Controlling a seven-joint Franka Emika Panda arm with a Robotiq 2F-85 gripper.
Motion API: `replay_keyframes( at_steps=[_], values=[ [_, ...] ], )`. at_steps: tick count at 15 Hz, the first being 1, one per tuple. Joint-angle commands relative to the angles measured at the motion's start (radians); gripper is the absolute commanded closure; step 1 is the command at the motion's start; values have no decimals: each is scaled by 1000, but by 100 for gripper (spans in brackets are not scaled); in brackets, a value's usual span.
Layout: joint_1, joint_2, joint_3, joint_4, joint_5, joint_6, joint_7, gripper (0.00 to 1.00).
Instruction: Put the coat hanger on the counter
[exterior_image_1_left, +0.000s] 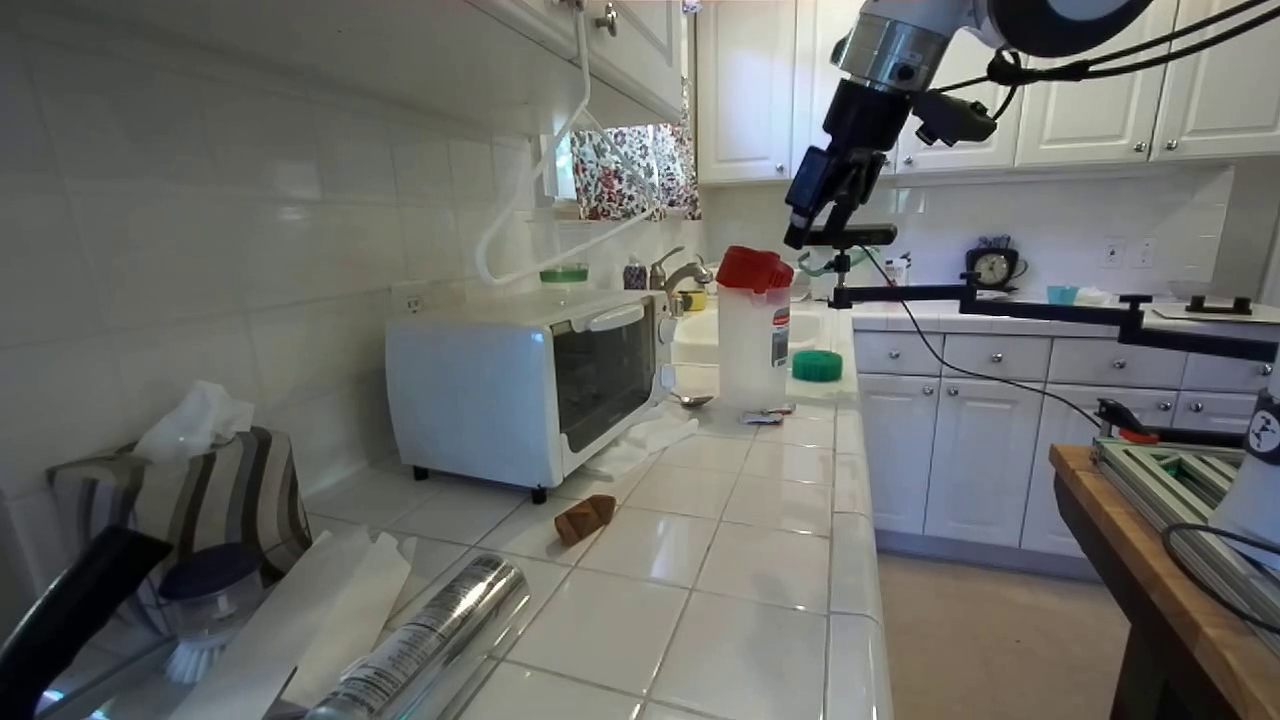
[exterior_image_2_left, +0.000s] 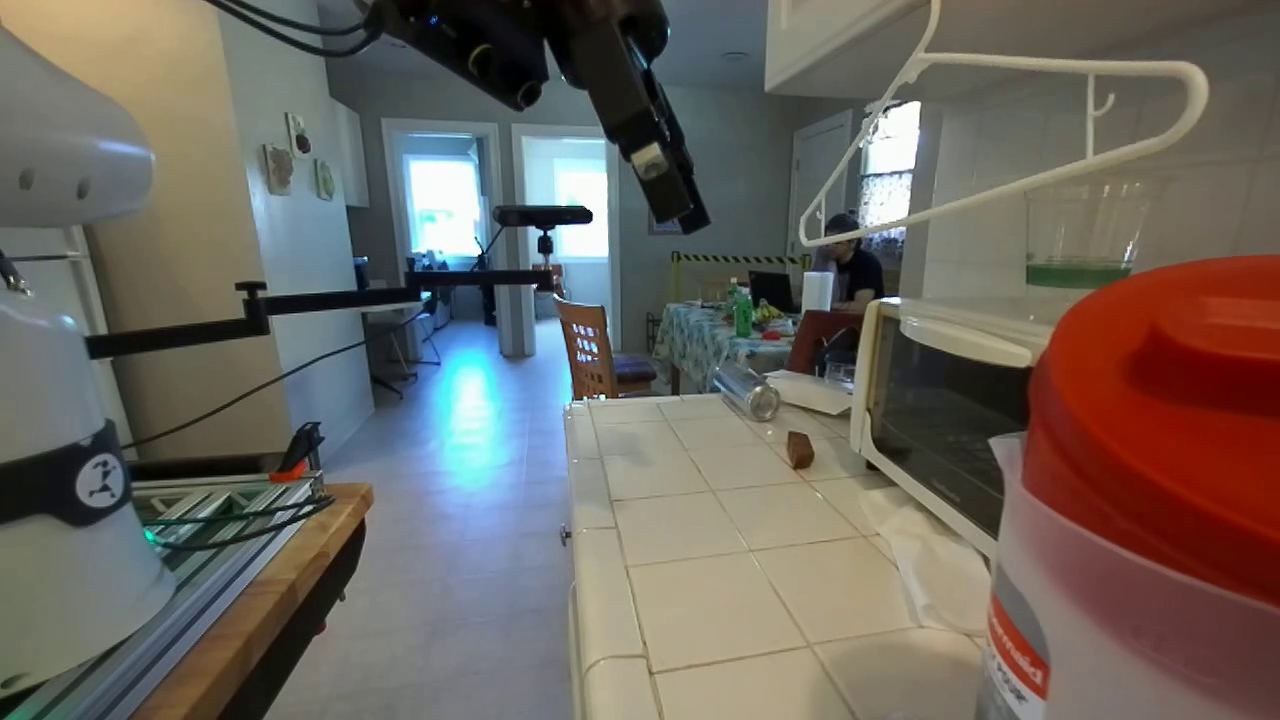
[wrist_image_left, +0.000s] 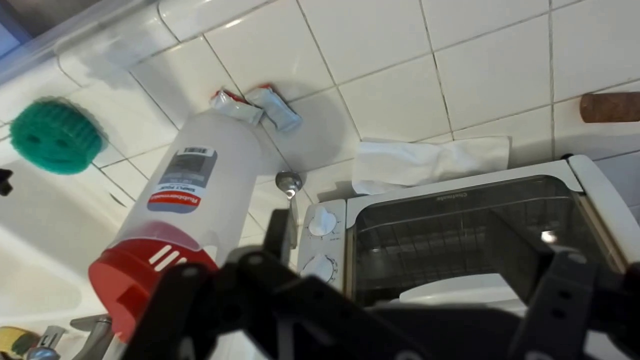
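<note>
The white coat hanger (exterior_image_1_left: 584, 60) hangs by its hook from a knob of the upper cabinet, above the white oven. It shows also in an exterior view (exterior_image_2_left: 1000, 190) and is out of the wrist view. The white tiled counter (exterior_image_1_left: 760, 560) runs beneath; it shows in the wrist view (wrist_image_left: 380, 110) too. My gripper (exterior_image_1_left: 820, 228) is in the air over the counter, apart from the hanger, pointing down at a slant. In an exterior view (exterior_image_2_left: 680, 200) its fingers overlap. In the wrist view (wrist_image_left: 400, 244) the fingers are wide apart with nothing between them.
The white oven (exterior_image_1_left: 470, 400) stands against the wall. A pitcher with a red lid (exterior_image_1_left: 752, 340) and a green sponge (exterior_image_1_left: 817, 366) stand near the sink. A foil roll (exterior_image_1_left: 430, 640), brown block (exterior_image_1_left: 585, 519) and tissue box (exterior_image_1_left: 225, 480) are on the counter. Upper cabinets (exterior_image_1_left: 640, 45) overhang.
</note>
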Motion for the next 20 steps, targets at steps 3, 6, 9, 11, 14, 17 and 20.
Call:
replay_keyframes(
  at_steps=[3, 6, 9, 11, 14, 17, 20],
  values=[
    [16, -2, -18, -7, -2, 25, -3, 0],
    [-112, 27, 46, 4, -110, 109, 137, 0],
    [-180, 73, 43, 16, -145, 240, 177, 0],
    [-214, 119, 50, 27, -158, 334, 151, 0],
    [-194, 202, 34, 48, -167, 455, 71, 0],
    [-219, 185, 64, 39, -191, 439, 100, 0],
    [-307, 191, 127, 65, -244, 439, 115, 0]
  ],
)
